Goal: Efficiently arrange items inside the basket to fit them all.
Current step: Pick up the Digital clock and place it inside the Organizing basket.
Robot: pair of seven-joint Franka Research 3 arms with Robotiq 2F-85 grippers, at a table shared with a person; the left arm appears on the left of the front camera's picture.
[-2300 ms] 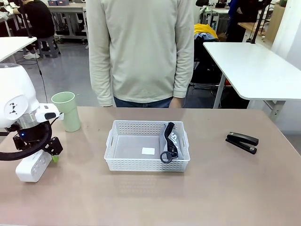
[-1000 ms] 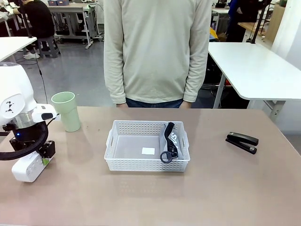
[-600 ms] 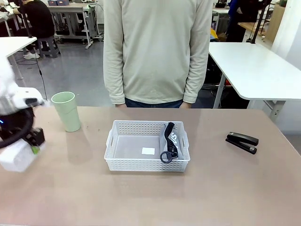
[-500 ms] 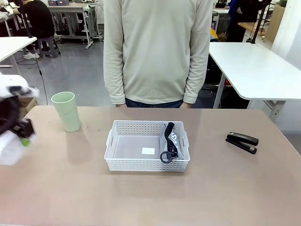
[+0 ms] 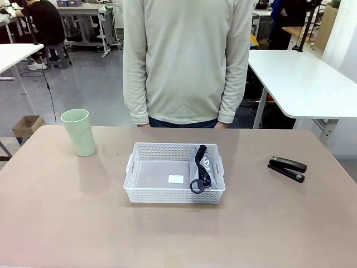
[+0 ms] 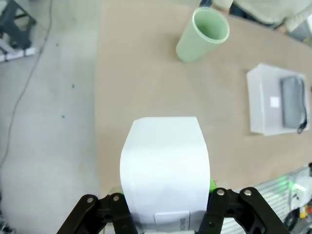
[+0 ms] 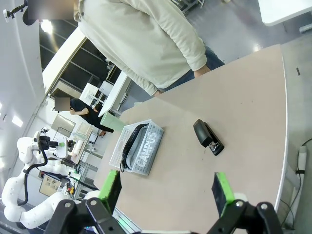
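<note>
Left end effector [image 6: 165, 191] is clenched on the white case [image 6: 165, 156], green pads pressing its two long sides, and it hangs high over the counter's [image 5: 178, 234] left edge, well apart from the basket [image 5: 174, 195]. To do this carry well, I judge I should hold the case level, pass clear of the pale green cup [image 5: 78, 133], and lay it flat on the bare left part of the basket floor, long side parallel to the grey pouch [image 5: 202, 166] standing on edge along the right wall, leaving room for the cup and the black stapler [image 5: 286, 169], which lies on the counter to the right. Right end effector [image 7: 167, 187] is released and grasps nothing. Right wrist view reads "CAMPUS" on the pouch; the mark on the case and the basket's small white label are illegible.
</note>
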